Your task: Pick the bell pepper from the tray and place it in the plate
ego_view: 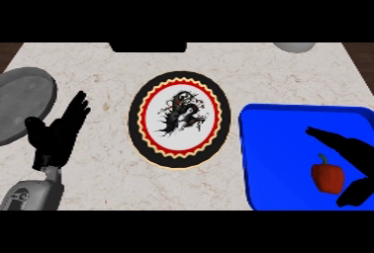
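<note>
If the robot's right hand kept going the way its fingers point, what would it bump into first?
Likely the blue tray, at its far-left rim, if the right hand stays low; its height is unclear.

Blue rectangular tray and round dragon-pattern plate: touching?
Apart. Head view shows a strip of marble counter between the blue rectangular tray and the round dragon-pattern plate.

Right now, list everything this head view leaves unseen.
Head view:
Right hand: wrist and forearm cut off by the right edge; whether its fingers touch the bell pepper is unclear.
Blue tray: right side and near rim cut off.
Grey disc: left part beyond the left edge.
Black object and pale object: mostly cut off at the top.
</note>
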Action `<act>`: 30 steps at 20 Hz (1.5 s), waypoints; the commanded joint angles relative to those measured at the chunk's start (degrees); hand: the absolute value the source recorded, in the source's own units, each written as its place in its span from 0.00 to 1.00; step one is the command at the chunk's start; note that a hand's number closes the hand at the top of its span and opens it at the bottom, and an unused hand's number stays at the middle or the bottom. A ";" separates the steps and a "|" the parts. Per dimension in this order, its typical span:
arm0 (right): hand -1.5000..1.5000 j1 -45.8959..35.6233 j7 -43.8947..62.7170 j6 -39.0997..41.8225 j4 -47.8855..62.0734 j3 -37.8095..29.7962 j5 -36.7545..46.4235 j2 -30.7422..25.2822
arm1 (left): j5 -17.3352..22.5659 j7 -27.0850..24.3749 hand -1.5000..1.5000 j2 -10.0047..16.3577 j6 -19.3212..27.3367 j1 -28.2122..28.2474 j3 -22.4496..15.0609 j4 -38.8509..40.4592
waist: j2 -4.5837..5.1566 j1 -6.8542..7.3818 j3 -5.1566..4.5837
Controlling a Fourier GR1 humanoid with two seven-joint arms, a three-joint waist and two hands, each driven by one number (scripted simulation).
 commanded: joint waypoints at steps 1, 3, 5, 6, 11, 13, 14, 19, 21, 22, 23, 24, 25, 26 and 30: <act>0.00 -2.23 -1.56 1.03 3.22 1.96 3.89 1.72 | -0.88 1.80 0.50 -0.94 0.23 -3.60 0.94 1.61 | 0.07 -0.04 0.08; 1.00 0.34 -5.74 0.49 2.50 3.59 5.40 0.27 | -1.21 0.69 0.50 -1.06 -0.37 0.47 0.15 -0.86 | 0.03 0.02 0.08; 1.00 -1.35 -5.40 2.88 -0.54 4.21 4.80 1.03 | -0.07 -1.31 0.50 0.73 -2.97 -2.47 2.50 4.19 | 0.07 -0.11 0.06; 1.00 -1.09 -8.40 -1.67 4.42 5.03 7.27 2.17 | -1.81 -0.34 0.50 -2.28 0.13 -0.72 0.17 0.68 | 0.08 0.16 0.10; 1.00 1.88 -5.95 1.23 -2.37 2.18 5.04 3.50 | -0.66 -2.27 0.50 -0.84 -2.76 -2.81 3.30 5.45 | 0.04 -0.40 0.05; 1.00 -2.08 -9.16 -1.04 4.67 0.80 5.54 4.12 | 0.16 -1.05 0.50 0.58 -4.42 -0.60 3.81 2.82 | 0.08 0.17 0.09; 1.00 2.83 -5.78 -0.56 -2.83 0.91 4.70 5.39 | -2.11 1.40 0.50 -0.64 -1.82 -0.35 1.80 -0.89 | -0.07 -0.22 0.08; 1.00 -1.54 7.08 -2.15 -15.69 19.41 12.52 24.17 | -2.24 0.41 0.50 -2.09 -1.78 -1.63 0.43 0.93 | -0.25 2.26 -0.14; 1.00 -3.97 8.97 -0.65 -16.61 24.30 13.79 29.18 | -2.82 0.44 0.50 -2.70 -2.25 -2.23 -1.13 0.62 | -0.20 4.61 -0.25; 1.00 -5.51 12.52 -1.44 -17.97 26.33 15.92 32.37 | -2.59 0.89 0.50 -2.06 -2.30 -2.55 -0.42 1.03 | -0.43 4.24 -0.29; 1.00 -6.45 15.50 -2.68 -18.81 28.44 18.14 35.37 | -2.30 1.52 0.50 -2.13 -2.27 -3.12 -0.27 0.96 | -0.63 3.83 -0.25; 1.00 -7.35 18.58 -5.05 -20.22 30.07 18.00 35.53 | -2.56 0.22 0.50 -2.17 -2.65 -2.13 -0.54 1.48 | -0.62 3.63 -0.23; 1.00 -7.56 21.76 -7.38 -21.12 32.98 18.69 35.67 | -2.65 0.39 0.50 -2.18 -1.97 -2.46 0.03 2.14 | -0.58 3.15 -0.17; 1.00 -8.36 23.97 -9.94 -22.59 33.50 17.00 35.79 | -2.48 -0.32 0.50 -1.81 -3.02 -1.26 -0.34 1.59 | -0.84 3.99 -0.12; 1.00 -11.18 34.89 -23.22 -27.48 39.79 21.50 36.04 | -2.54 0.67 0.50 -2.84 -1.47 -2.67 0.03 2.07 | -1.07 2.12 0.00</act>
